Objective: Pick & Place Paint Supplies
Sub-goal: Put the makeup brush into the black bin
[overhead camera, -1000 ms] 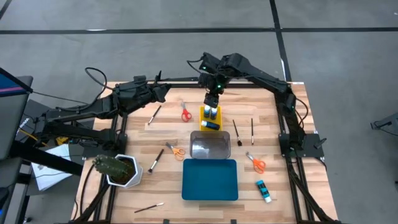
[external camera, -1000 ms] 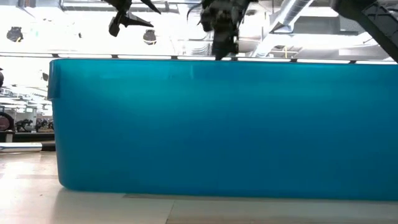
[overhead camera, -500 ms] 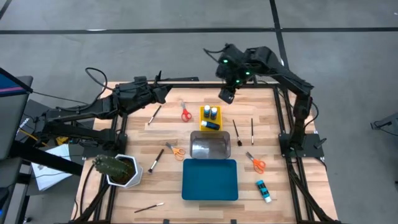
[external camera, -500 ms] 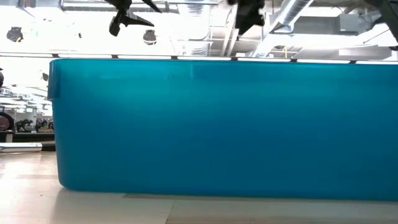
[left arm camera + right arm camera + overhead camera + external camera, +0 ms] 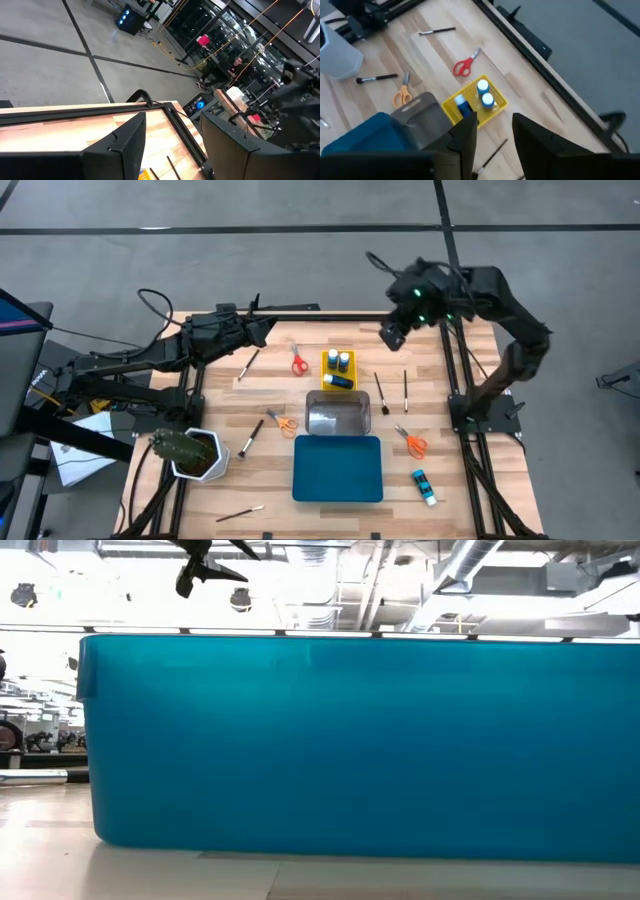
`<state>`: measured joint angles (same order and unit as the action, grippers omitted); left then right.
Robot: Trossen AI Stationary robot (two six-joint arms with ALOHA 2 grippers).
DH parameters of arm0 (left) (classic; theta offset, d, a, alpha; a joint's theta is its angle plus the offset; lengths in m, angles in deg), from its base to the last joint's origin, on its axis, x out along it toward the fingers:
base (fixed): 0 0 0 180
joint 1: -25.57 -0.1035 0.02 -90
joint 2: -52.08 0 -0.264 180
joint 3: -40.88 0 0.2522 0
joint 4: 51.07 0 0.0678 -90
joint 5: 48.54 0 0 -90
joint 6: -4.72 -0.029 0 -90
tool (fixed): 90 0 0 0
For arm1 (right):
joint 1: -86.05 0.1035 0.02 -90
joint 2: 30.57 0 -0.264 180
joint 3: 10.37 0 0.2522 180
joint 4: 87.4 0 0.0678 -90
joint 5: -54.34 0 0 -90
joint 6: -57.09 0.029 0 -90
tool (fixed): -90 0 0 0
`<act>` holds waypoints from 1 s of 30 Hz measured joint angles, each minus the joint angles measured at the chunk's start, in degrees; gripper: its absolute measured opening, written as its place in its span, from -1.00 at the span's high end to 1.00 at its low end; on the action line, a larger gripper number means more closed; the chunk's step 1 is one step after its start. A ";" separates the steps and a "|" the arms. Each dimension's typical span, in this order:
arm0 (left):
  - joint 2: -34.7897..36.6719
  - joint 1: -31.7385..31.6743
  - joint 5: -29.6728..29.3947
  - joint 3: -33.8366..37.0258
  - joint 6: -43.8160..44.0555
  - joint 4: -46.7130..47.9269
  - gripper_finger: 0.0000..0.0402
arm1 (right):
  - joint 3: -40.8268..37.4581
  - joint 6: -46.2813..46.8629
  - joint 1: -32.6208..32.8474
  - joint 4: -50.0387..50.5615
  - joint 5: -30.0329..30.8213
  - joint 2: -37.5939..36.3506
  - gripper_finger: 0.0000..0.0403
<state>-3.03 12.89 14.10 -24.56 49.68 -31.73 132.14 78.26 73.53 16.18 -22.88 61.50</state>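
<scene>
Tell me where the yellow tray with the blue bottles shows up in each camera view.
High view: yellow tray at table centre, just behind the clear tray.
Low view: not in it; the blue tray fills the picture.
Left wrist view: only a yellow sliver at the bottom edge, possibly it.
Right wrist view: mid-picture, beside the clear tray.
Shared landmark: red scissors next to it.

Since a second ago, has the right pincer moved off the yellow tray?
Yes. The right pincer has swung away from above the yellow tray, toward the table's right rear corner.
</scene>
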 joint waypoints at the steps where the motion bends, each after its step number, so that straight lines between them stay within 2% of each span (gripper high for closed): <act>1: 0.00 0.00 0.00 0.00 -0.03 0.00 0.10 | -2.41 2.16 1.06 0.06 1.04 -1.66 0.39; 4: 0.00 0.00 0.00 0.00 -0.10 0.00 0.10 | -12.65 10.01 4.58 0.17 3.44 -7.36 0.35; 9: 0.00 0.00 -0.29 0.00 -0.17 0.00 0.10 | -34.85 27.82 10.28 -0.55 4.40 -17.02 0.24; 12: 0.00 -0.01 -0.69 0.00 -0.17 0.01 0.10 | -46.53 38.16 12.83 -5.79 3.30 -21.15 0.16; 15: 0.00 -0.02 -0.79 0.00 -0.17 0.00 0.10 | -55.35 41.95 14.35 -14.93 0.48 -23.13 0.10; 18: 0.00 -0.02 -1.09 0.00 -0.17 0.00 0.10 | -61.55 42.53 14.83 -21.65 -1.03 -22.59 0.06; 21: 0.00 -0.02 -1.11 0.00 -0.14 0.01 0.10 | -66.10 43.55 14.73 -23.96 -1.88 -20.25 0.05; 30: 0.00 -0.02 -1.11 0.00 0.05 0.00 0.10 | -74.81 43.86 12.68 -34.95 -7.81 -13.38 0.10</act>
<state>-3.03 12.86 12.99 -24.56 49.74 -31.73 57.33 122.12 86.21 -18.77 -30.68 48.12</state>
